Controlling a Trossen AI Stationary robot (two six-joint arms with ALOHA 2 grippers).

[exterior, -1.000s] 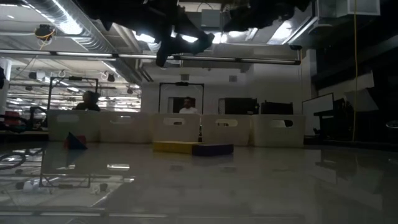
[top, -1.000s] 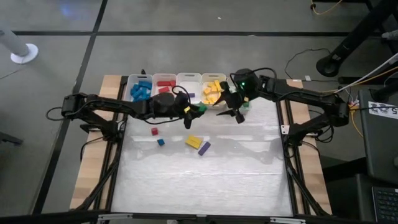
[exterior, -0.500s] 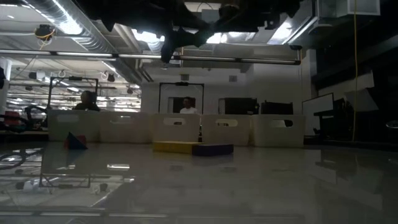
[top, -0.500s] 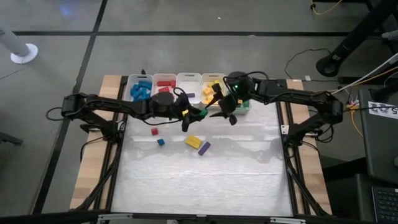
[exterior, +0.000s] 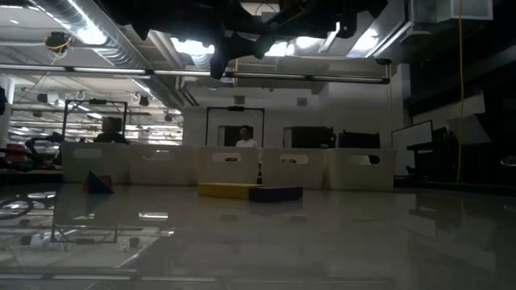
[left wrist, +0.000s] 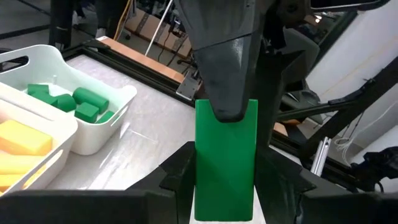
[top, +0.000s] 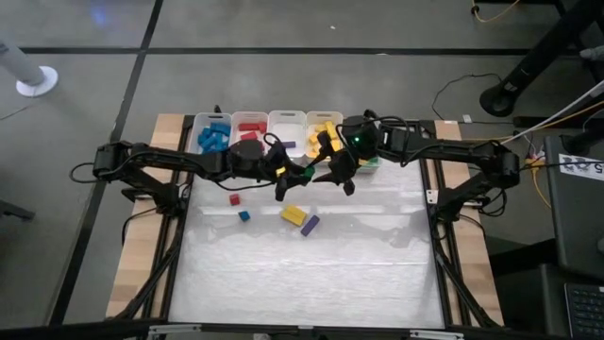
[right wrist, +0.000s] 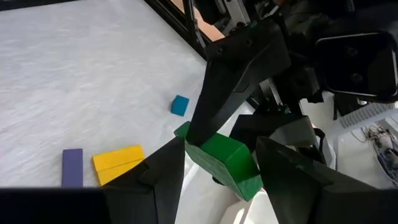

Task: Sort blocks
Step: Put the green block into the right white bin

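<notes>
A green block (left wrist: 225, 155) hangs in the air above the table's far middle, and my left gripper (left wrist: 225, 158) is shut on it. My right gripper (right wrist: 221, 149) comes from the table's right and stands open, one finger on each side of the block's free end (right wrist: 224, 155). In the high view the two grippers (top: 294, 176) (top: 332, 179) meet just in front of the bins. Loose blocks lie on the table: red (top: 234, 199), blue (top: 244, 215), yellow (top: 293, 214) and purple (top: 310, 225). My left gripper pinches the green block's two long sides (left wrist: 205, 186) between its two fingers, at the end nearest the wrist. The fingers come about level from the table's left and lie along the block. The block sticks out ahead of them, clear of the table. My right gripper's finger (left wrist: 227, 81) overlaps the block's free end; whether it touches the block I cannot tell.
Several white bins line the far edge, holding blue (top: 213, 134), red (top: 250, 127), yellow (top: 323, 134) and green (left wrist: 74, 106) blocks. The green bin is mostly hidden by the right arm. The near half of the table (top: 311, 283) is bare.
My right gripper has moved toward the table's left, from in front of the green bin to the block in my left gripper, rolling as it went. Its fingers now flank the block. The block has stayed in the air at the same spot.
</notes>
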